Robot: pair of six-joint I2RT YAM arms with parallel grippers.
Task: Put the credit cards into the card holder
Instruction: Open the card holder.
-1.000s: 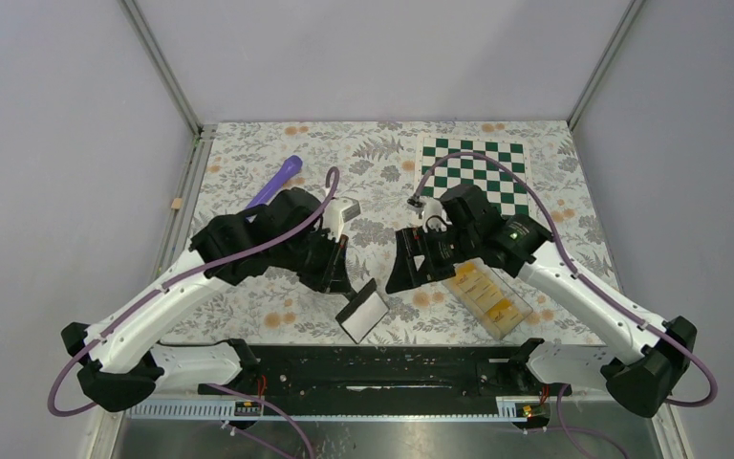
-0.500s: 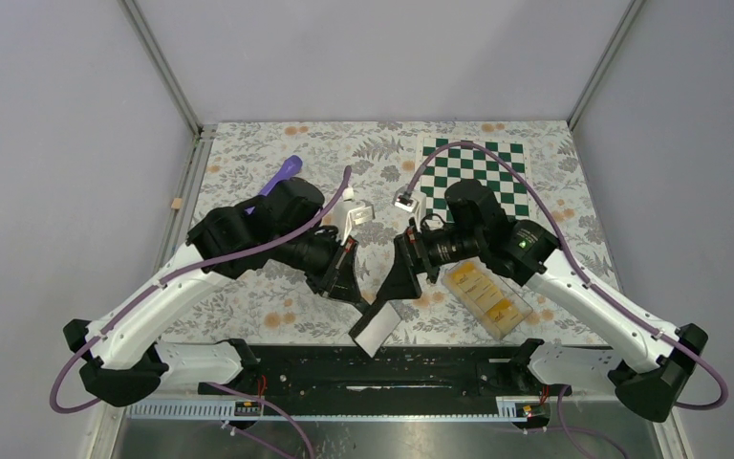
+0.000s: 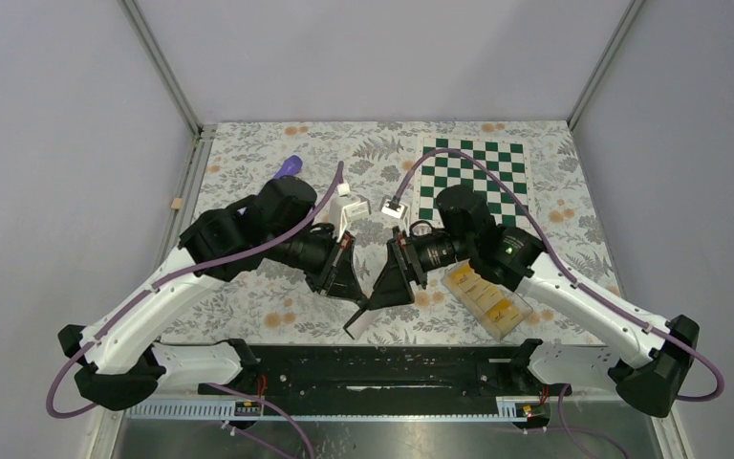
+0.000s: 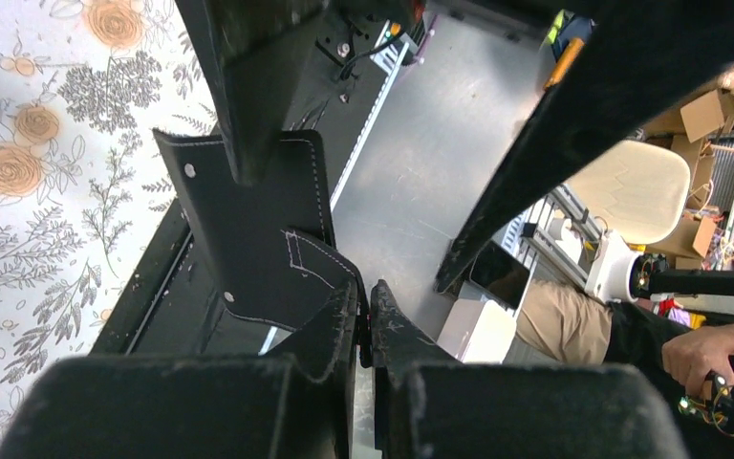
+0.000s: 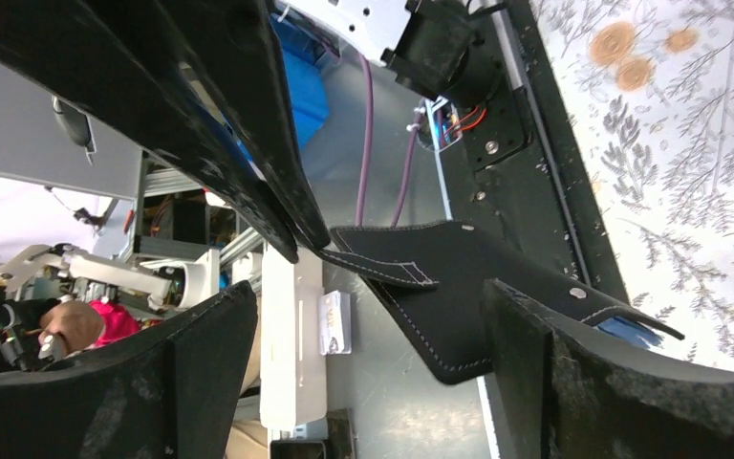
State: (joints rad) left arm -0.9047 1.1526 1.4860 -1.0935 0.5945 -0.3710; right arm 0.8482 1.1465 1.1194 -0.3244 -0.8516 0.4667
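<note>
The left gripper has its 2 fingers pressed together on a corner of the card holder. The card holder is a black wallet with pale stitching and small round snaps. It is held up in the air and seen almost edge-on from the top camera (there it looks like a thin dark strip).

The right gripper is just to the right of the card holder, and its 2 fingers are spread wide apart. In the right wrist view a flap of the card holder lies between those fingers. I cannot tell if either finger touches it.

Further to the right of the card holder is a clear plastic box with the yellow credit cards inside. Behind the card holder and to the right lies a green and white checkered mat. Behind it and to the left lies a purple tool. All of these rest on a flowery table cover.
</note>
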